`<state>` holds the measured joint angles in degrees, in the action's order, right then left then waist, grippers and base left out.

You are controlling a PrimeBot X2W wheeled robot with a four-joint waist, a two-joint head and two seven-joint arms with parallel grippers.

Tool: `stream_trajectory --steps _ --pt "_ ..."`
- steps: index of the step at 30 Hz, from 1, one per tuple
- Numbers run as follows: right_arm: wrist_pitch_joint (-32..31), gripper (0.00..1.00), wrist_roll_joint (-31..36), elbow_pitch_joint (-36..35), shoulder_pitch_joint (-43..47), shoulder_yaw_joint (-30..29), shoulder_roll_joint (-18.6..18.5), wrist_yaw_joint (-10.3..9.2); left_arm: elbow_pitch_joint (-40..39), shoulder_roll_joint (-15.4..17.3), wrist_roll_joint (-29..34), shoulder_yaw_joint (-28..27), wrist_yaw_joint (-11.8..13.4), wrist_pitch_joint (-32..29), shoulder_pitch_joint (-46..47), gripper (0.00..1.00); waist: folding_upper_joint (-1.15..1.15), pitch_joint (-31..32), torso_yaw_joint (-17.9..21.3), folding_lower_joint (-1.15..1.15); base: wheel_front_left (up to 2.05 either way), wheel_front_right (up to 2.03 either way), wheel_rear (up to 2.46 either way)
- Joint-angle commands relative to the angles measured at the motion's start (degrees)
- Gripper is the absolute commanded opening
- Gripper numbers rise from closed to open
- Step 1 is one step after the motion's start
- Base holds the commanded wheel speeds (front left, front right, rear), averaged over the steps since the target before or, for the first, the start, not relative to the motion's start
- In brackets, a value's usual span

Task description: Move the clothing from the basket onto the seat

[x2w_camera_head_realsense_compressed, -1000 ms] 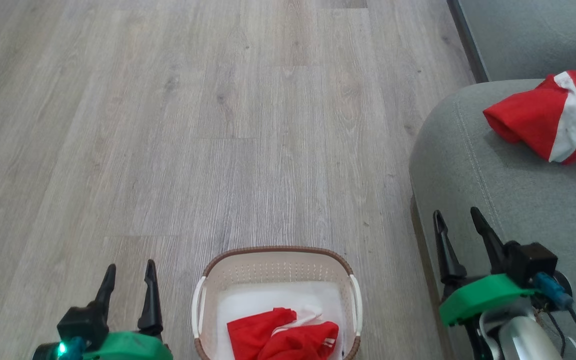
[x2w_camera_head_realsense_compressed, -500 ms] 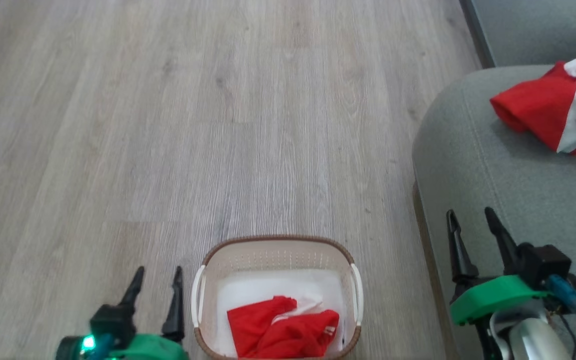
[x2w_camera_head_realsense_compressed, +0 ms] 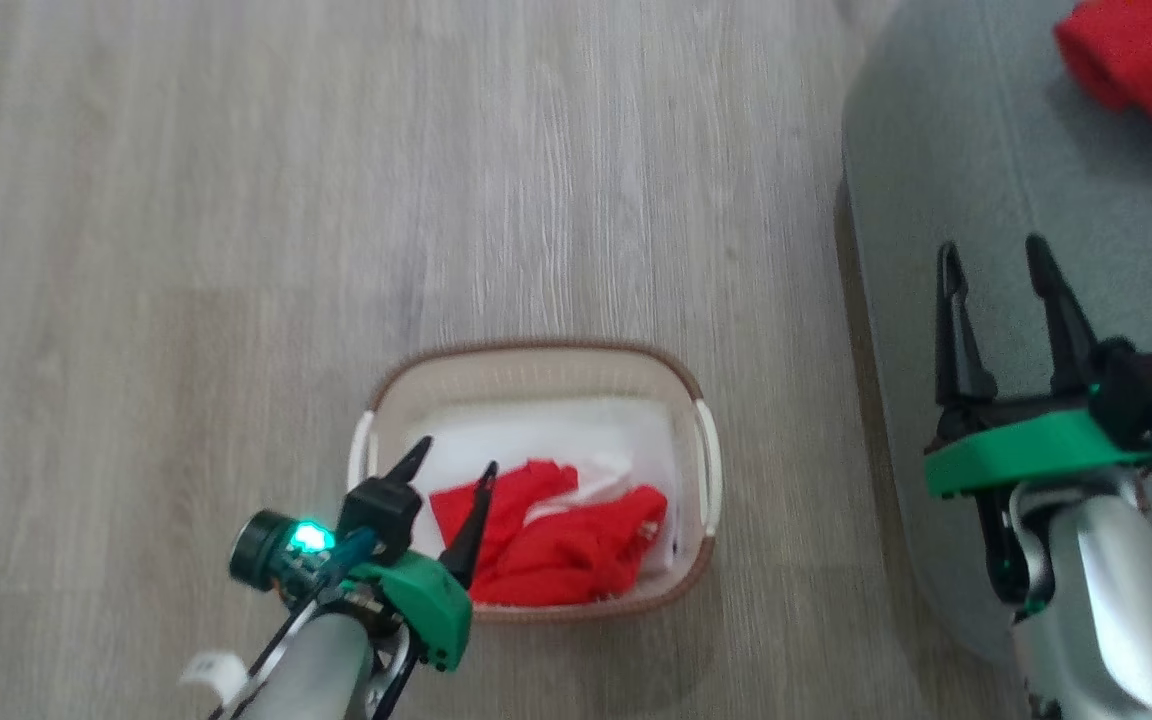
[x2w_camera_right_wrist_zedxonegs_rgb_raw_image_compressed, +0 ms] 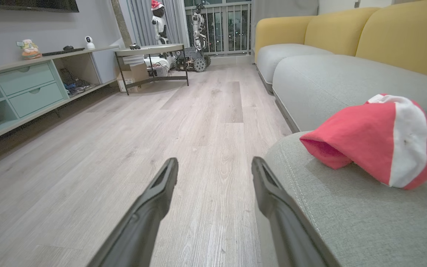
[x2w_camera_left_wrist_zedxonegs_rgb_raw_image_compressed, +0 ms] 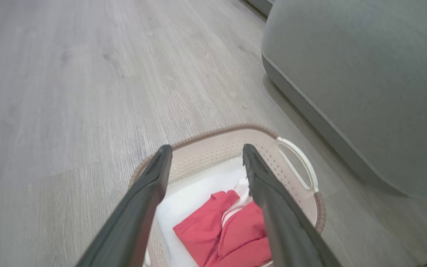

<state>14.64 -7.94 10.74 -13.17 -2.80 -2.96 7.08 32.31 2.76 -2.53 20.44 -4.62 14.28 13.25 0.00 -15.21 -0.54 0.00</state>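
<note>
1. Tilts the head view downward, so the whole picture shifts; takes nothing from that about the basket (x2w_camera_head_realsense_compressed: pixel 536 347) or the seat (x2w_camera_head_realsense_compressed: pixel 936 150) moving.
2. Brings the left claw (x2w_camera_head_realsense_compressed: pixel 454 456) in from over the floor (x2w_camera_head_realsense_compressed: pixel 236 250) beside the basket to above its left half, jaws spread wide and gripping nothing.
3. Leaves the red garment (x2w_camera_head_realsense_compressed: pixel 556 540) crumpled on the white liner (x2w_camera_head_realsense_compressed: pixel 536 440) inside the basket, apparently untouched, framed between the jaws in the left wrist view (x2w_camera_left_wrist_zedxonegs_rgb_raw_image_compressed: pixel 213 230).
4. Keeps the right claw (x2w_camera_head_realsense_compressed: pixel 993 247) released and empty over the seat's near edge, well apart from the second garment (x2w_camera_right_wrist_zedxonegs_rgb_raw_image_compressed: pixel 376 137) lying on the seat.
5. Puts the task about half done: 1 garment placed, 1 left. Calls next, probably, for a descent and a pinch on a raised fold, clear of the liner.
</note>
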Motion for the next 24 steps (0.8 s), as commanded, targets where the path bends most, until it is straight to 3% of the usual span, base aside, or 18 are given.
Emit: stream_trajectory --steps 1,8,14,24 --pt "0.36 1.0 0.53 -2.38 -2.26 1.55 0.08 0.41 1.51 0.16 0.41 -0.04 -0.44 0.72 3.0 1.0 0.0 -6.33 2.16 0.0 0.0 0.0 0.0" --pt "0.36 1.0 0.21 -4.04 -6.32 2.77 0.08 0.41 12.69 0.13 -0.88 7.0 -1.29 0.72 10.5 1.0 0.0 -14.1 4.93 0.0 0.0 0.0 0.0" --pt "0.36 1.0 -0.96 -4.76 -8.96 4.19 0.08 0.41 21.15 0.12 -1.56 10.99 -0.47 0.72 15.67 1.0 0.0 -19.34 7.38 0.0 0.0 0.0 0.0" --pt "0.36 1.0 -3.19 -5.73 -11.79 6.16 0.08 0.41 27.4 0.12 -3.04 14.43 0.39 0.72 20.48 1.0 0.0 -25.81 10.94 0.0 0.0 0.0 0.0"
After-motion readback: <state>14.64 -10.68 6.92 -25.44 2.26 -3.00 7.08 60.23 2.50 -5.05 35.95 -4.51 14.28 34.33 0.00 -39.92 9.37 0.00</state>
